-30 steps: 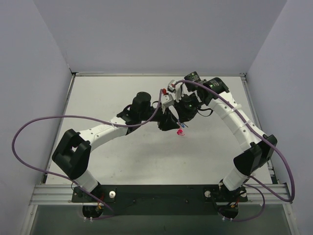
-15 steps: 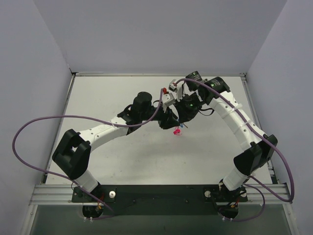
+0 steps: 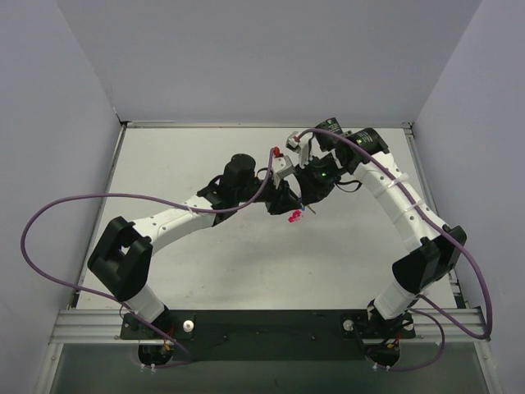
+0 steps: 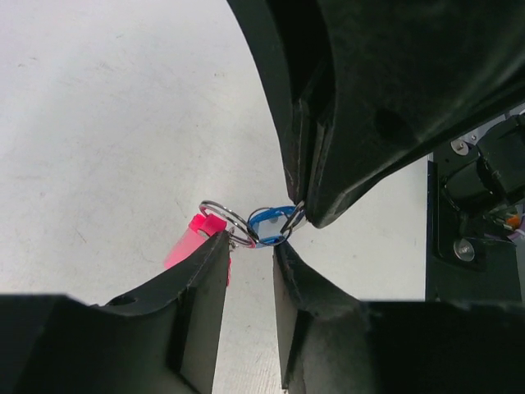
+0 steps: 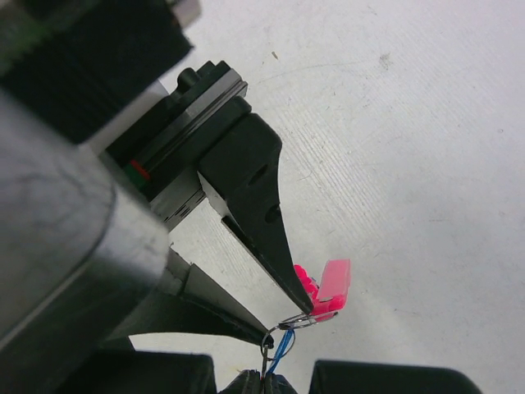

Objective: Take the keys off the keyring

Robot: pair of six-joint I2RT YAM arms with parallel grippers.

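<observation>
Over the pale grey table, the left gripper is closing on the tiny thin silver wire keyring between its black fingertips; a bright pink plastic key hangs just beside them; a bit farther, the right gripper squeezes tight on the small blue-headed key, which touches the ring.

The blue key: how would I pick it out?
Over the white table, the left gripper and right gripper meet tip to tip. Between them hangs a thin silvery keyring, the blue key at the right gripper's end. Its only neighbour is a pink key.
</observation>
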